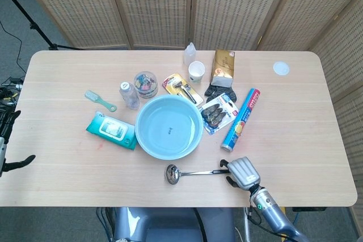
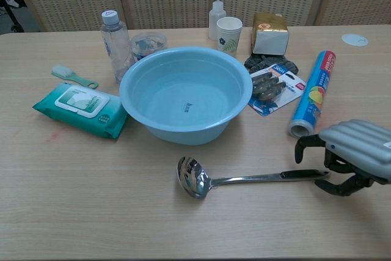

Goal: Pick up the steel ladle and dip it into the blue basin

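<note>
One ladle (image 2: 241,180), one blue basin (image 2: 186,94), two bottles (image 2: 114,36), one paper cup (image 2: 229,32), one foil roll (image 2: 311,94).

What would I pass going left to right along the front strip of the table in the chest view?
Wet wipes pack → ladle bowl → ladle's black handle end → the robot's right hand, open around that handle end.
</note>
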`<act>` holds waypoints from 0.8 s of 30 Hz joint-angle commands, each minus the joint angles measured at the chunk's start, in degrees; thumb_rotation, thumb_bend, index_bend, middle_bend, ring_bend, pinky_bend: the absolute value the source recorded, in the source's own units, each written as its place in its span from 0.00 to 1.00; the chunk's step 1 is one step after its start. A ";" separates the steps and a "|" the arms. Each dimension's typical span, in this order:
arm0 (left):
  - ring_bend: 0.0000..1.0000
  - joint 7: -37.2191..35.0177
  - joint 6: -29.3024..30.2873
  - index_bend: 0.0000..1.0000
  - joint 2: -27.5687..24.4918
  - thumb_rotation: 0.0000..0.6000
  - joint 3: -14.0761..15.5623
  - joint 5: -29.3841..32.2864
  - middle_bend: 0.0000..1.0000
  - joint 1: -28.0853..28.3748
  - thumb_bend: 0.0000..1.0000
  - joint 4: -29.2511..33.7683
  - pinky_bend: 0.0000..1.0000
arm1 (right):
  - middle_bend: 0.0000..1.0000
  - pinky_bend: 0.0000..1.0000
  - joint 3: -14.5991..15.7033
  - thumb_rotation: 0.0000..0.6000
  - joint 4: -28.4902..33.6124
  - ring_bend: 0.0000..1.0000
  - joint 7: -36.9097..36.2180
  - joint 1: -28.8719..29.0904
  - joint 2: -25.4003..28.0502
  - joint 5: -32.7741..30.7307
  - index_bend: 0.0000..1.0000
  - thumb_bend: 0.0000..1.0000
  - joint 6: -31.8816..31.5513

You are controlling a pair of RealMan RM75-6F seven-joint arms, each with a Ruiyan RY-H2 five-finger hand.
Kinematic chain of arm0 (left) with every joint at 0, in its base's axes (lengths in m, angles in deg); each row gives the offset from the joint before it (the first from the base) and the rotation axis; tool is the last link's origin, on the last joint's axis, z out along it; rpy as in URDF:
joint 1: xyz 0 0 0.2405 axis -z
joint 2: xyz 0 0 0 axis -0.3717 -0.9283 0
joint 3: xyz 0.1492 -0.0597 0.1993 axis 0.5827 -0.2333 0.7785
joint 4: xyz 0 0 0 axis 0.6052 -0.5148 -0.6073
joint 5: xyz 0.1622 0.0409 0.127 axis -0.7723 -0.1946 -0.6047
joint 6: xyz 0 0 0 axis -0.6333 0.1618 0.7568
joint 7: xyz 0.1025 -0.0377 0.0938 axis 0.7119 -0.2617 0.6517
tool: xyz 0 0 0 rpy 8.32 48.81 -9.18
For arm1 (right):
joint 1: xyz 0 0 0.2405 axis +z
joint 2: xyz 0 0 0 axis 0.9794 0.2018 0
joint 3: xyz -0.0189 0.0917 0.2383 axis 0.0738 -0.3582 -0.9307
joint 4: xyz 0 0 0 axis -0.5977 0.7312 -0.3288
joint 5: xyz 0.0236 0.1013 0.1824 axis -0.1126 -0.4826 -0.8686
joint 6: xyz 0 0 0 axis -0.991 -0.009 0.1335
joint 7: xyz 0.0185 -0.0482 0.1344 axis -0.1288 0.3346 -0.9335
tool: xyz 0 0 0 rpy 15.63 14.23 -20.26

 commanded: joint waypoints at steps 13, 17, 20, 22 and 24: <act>0.00 -0.06 0.33 0.00 0.25 1.00 -0.12 0.13 0.00 -0.03 0.00 -0.24 0.00 | 1.00 1.00 -0.27 1.00 -3.48 0.99 4.83 1.04 -4.96 -1.53 0.39 0.41 0.67; 0.00 -0.40 0.26 0.00 0.21 1.00 -0.22 0.25 0.00 0.02 0.00 -0.38 0.00 | 1.00 1.00 -0.43 1.00 -3.39 0.99 6.59 0.97 -6.01 -2.35 0.39 0.41 0.41; 0.00 -0.52 0.29 0.00 0.19 1.00 -0.24 0.27 0.00 0.01 0.00 -0.42 0.00 | 1.00 1.00 -0.66 1.00 -3.30 0.99 7.32 1.01 -6.72 -2.87 0.39 0.41 0.25; 0.00 -0.62 0.34 0.00 0.17 1.00 -0.28 0.32 0.00 -0.01 0.00 -0.44 0.00 | 1.00 1.00 -0.73 1.00 -3.30 0.99 7.71 1.07 -7.02 -3.10 0.40 0.41 0.25; 0.00 -0.69 0.33 0.00 0.14 1.00 -0.29 0.37 0.00 -0.02 0.00 -0.46 0.00 | 1.00 1.00 -0.77 1.00 -3.23 0.99 8.10 1.14 -7.35 -3.27 0.41 0.41 0.19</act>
